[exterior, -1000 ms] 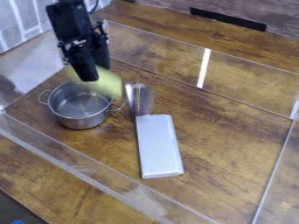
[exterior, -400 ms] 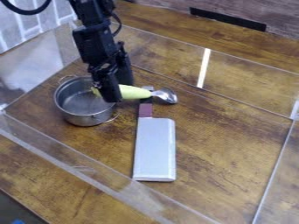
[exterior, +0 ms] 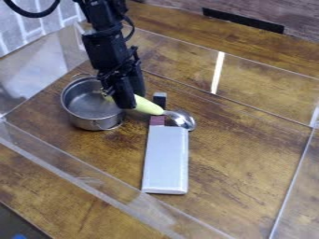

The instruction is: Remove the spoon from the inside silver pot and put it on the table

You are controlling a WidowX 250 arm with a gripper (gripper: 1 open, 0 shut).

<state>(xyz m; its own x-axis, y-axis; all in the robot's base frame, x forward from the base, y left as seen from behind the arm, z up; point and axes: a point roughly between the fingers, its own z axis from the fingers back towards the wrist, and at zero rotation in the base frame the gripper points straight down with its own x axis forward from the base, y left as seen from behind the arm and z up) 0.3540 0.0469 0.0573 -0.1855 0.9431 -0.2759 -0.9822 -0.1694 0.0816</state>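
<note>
We see the black robot gripper (exterior: 129,96) coming down from the upper left of the frame, with its tip low, just right of the small round shiny steel pot (exterior: 90,103) that stands left of the centre. The spoon with the thick light-yellow plastic handle and the small shiny metal bowl (exterior: 159,112) is no longer inside the pot: it is held by the gripper above the dark brown wood-grain table (exterior: 249,140), directly right of the pot. Its long axis runs from the gripper tip toward the lower right, the handle end under the fingers and the metal bowl farthest away, close to the dark end of the flat white rectangular block (exterior: 166,158). So the spoon points away from the hand along this diagonal, and we judge that the coming move depends on the fingers leaving the handle end without dragging it back toward the pot. The handle end is hidden behind the gripper, and the fingers are clamped on the handle. We cannot tell whether the spoon bowl touches the block or is only beside it. The low clear acrylic wall (exterior: 75,166) is hard to make out because of reflections.
</note>
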